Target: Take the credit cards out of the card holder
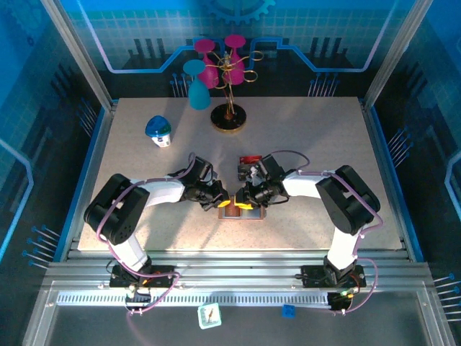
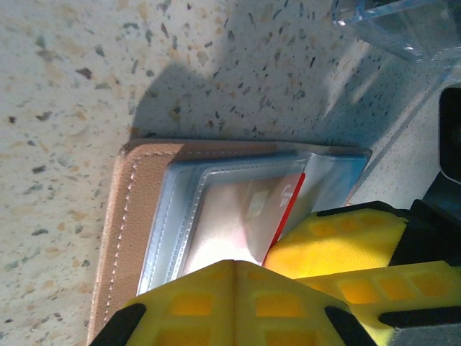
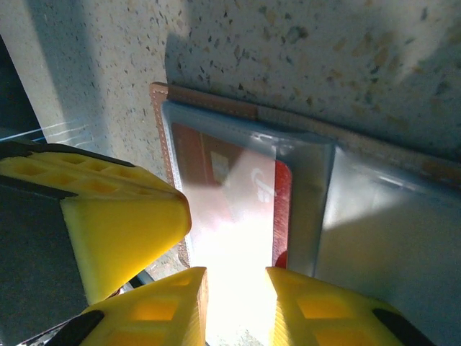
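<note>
- Small flat salmon-brown leather-like card holder (image 1: 241, 214) lies open on the speckled pale desk (image 1: 144, 166), near the front edge, midway between the two arms.
- Both claws meet over it, tips nearly touching each other.
- Left wrist view: brown stitched rim of the card holder (image 2: 133, 216) frames clear plastic pocket sleeves (image 2: 180, 209). A thin flat red credit card (image 2: 288, 209) with pale markings sits inside a sleeve.
- Left claw (image 2: 234, 270): yellow fingers pressed together, tip resting on the sleeved card. Cannot tell whether anything is pinched.
- Right claw (image 3: 238, 277): narrow gap between the yellow fingers, tips at the sleeve over the red card (image 3: 282, 194). Glare washes out the gap, so I cannot tell whether it grips.
- A clear plastic box (image 2: 403, 29) stands near, beyond the card holder.
</note>
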`<state>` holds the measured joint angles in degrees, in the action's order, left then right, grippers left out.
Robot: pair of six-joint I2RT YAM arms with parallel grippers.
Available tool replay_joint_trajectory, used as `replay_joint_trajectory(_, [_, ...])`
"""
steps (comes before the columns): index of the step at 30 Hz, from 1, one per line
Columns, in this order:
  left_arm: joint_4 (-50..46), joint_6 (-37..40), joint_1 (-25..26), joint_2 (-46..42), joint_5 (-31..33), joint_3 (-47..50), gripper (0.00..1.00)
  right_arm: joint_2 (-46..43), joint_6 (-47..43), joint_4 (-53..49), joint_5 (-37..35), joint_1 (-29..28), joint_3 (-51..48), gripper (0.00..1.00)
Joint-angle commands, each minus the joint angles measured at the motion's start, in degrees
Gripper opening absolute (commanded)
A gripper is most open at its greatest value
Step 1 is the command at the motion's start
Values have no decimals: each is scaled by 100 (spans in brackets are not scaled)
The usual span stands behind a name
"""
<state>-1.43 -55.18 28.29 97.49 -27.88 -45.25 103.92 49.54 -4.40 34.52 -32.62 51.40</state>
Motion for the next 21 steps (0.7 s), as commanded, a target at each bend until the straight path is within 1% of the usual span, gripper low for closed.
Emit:
replay_joint_trajectory(1, [-265,75,32,81,43,18,6,109,-15,-107,-1,-69,-16,27])
replay_joint_trajectory(9, [-416,216,9,208,131,39,6,23,-274,-658,-257,-69,125,26])
replay_joint_trajectory(21, [-517,265,7,249,150,-71,6,-174,-370,-939,-402,-36,143,26])
